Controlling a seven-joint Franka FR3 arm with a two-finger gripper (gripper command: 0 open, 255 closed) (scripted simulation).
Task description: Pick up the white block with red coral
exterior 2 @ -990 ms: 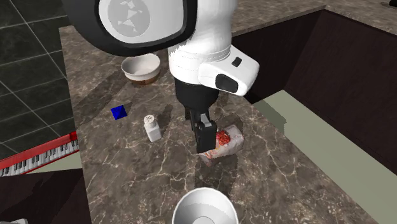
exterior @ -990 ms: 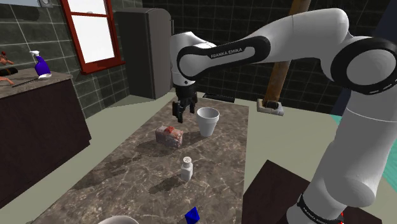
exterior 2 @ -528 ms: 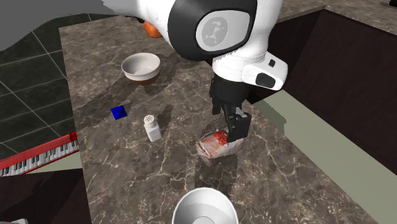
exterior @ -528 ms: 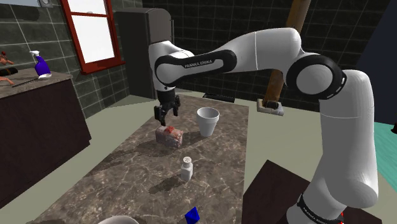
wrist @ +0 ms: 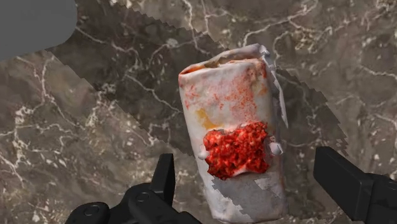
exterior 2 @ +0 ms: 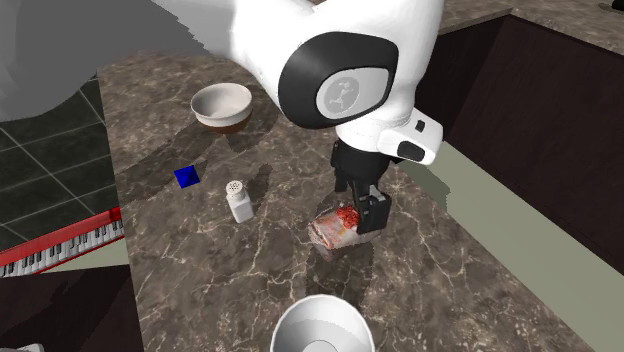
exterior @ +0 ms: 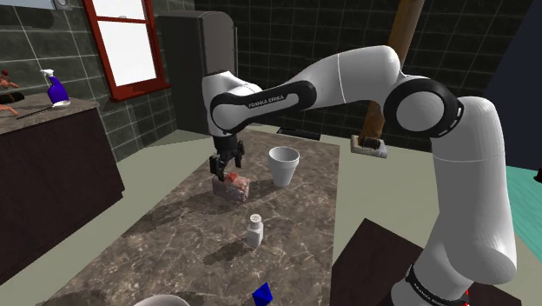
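Observation:
The white block with a red coral patch (wrist: 238,137) lies flat on the dark marble table (exterior: 182,243). It also shows in the shoulder view (exterior: 236,184) and the second exterior view (exterior 2: 338,226). My black gripper (wrist: 254,181) hangs just above it, open, with one finger on each side of the block's coral end and neither finger touching it. In the shoulder view the gripper (exterior: 227,169) points straight down over the block's far end. In the second exterior view the gripper (exterior 2: 366,208) partly hides the block.
A white cup (exterior: 283,165) stands close beside the block. A white shaker (exterior: 254,230) and a small blue cube (exterior: 261,294) sit nearer the stand. A white bowl (exterior 2: 222,105) rests at the table's far end. A dark counter (exterior: 52,165) flanks the table.
The arm has swung toward the shoulder view's left and dropped, bringing the gripper from near the cup to just above the block. The block has not moved.

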